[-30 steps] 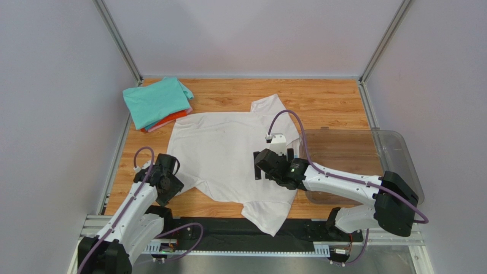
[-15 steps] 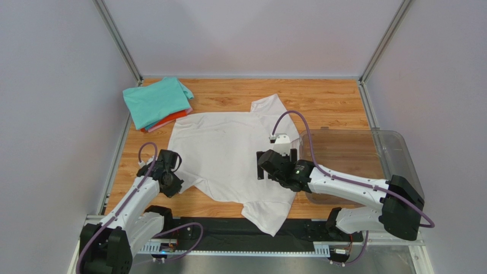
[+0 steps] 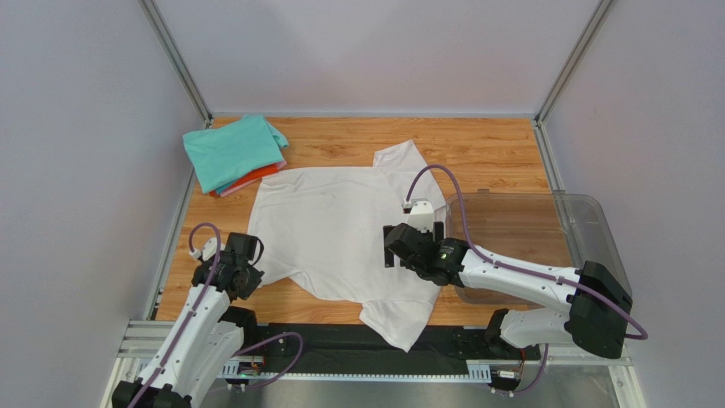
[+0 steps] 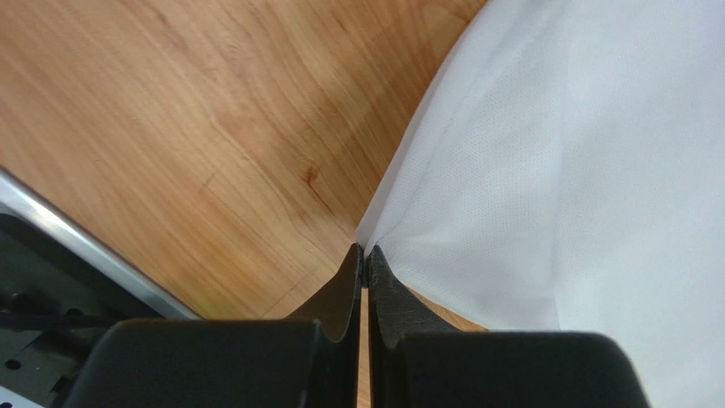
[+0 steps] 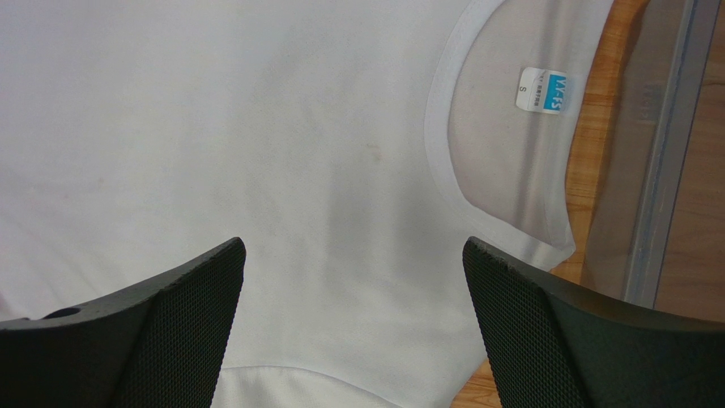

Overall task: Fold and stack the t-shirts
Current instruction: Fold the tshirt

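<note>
Clerk: Moved since last entry?
Checker: Left gripper (image 3: 245, 270), raised slightly; jaws gone from apart to together. Right gripper (image 3: 393, 246), nudged slightly right, otherwise as before.

Clerk: Item one, left gripper, present condition?
Checker: Fingers (image 4: 340, 293) pressed together, clamped on the near-left corner of the white t-shirt (image 3: 332, 225). In the left wrist view, cloth corner pinched at the very tips, bare wood to the left of it.

Clerk: Item two, right gripper?
Checker: Jaws spread wide, holding nothing. Poised over the right half of the white t-shirt, close beside the collar (image 5: 442, 153). Above the cloth, not touching it.

Clerk: Item three, white t-shirt, location?
Checker: Spread flat mid-table, front up, neck opening toward the right. One sleeve pointing to the far side, the other draped over the near table edge. Small blue neck label (image 5: 542, 89) inside the collar, marked S. Faint smudge on the chest, near the collar.

Clerk: Item four, other t-shirts?
Checker: Folded stack at the far-left corner, well apart from both grippers. Teal t-shirt (image 3: 231, 149) on top, orange-red t-shirt (image 3: 262, 175) showing beneath at the near-right edge. Stack just beside the white t-shirt's far-left corner; contact not clear.

Clerk: Item five, sundries?
Checker: Clear plastic bin (image 3: 596, 223) at the right side of the table, rim just beside the collar, right arm reaching across its near-left part.
</note>
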Robot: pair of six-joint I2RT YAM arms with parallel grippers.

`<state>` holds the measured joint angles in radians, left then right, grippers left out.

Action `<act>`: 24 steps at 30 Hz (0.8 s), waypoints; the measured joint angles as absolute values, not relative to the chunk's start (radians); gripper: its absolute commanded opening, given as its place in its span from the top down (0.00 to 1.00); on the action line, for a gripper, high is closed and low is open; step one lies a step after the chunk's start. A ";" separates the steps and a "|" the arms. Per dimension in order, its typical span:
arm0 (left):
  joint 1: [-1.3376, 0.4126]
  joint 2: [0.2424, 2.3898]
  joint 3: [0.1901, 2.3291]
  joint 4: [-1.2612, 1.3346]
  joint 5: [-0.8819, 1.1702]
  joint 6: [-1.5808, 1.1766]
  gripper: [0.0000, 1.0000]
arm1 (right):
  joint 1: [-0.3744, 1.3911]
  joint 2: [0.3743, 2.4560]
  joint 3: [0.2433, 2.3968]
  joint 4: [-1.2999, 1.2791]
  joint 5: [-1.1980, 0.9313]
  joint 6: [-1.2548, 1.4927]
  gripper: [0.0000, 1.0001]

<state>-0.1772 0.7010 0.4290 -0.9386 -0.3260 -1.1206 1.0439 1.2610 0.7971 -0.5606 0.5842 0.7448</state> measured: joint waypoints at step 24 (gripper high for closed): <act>-0.084 0.617 0.493 -1.116 -0.514 -1.258 1.00 | 1.045 1.260 0.797 -0.594 0.571 0.753 0.00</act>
